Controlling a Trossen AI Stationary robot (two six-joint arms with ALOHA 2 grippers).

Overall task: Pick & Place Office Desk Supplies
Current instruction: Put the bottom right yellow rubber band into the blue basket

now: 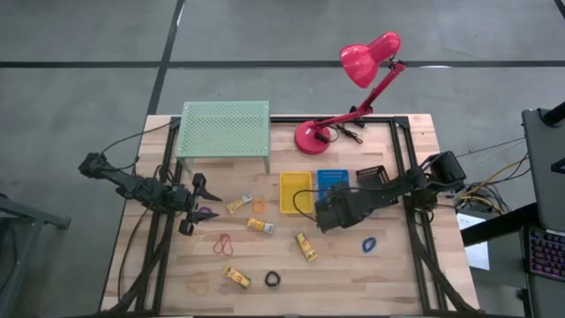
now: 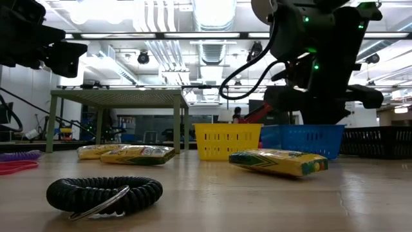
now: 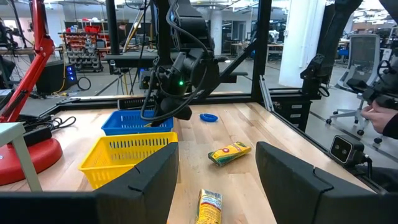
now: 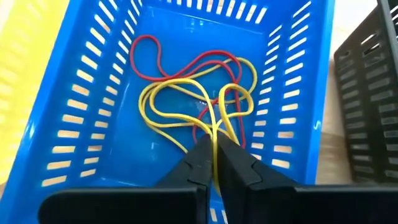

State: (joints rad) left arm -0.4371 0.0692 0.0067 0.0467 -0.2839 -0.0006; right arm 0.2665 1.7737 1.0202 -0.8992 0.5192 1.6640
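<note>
Nearest: black coiled ring on surface. Right gripper over blue basket, pinching yellow rubber band. Left gripper spread. Packet print unreadable.

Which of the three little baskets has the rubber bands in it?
The blue basket, the middle one between the yellow basket and the black basket. Red and yellow rubber bands lie inside it, with the right pincer pinching the yellow strands.
</note>
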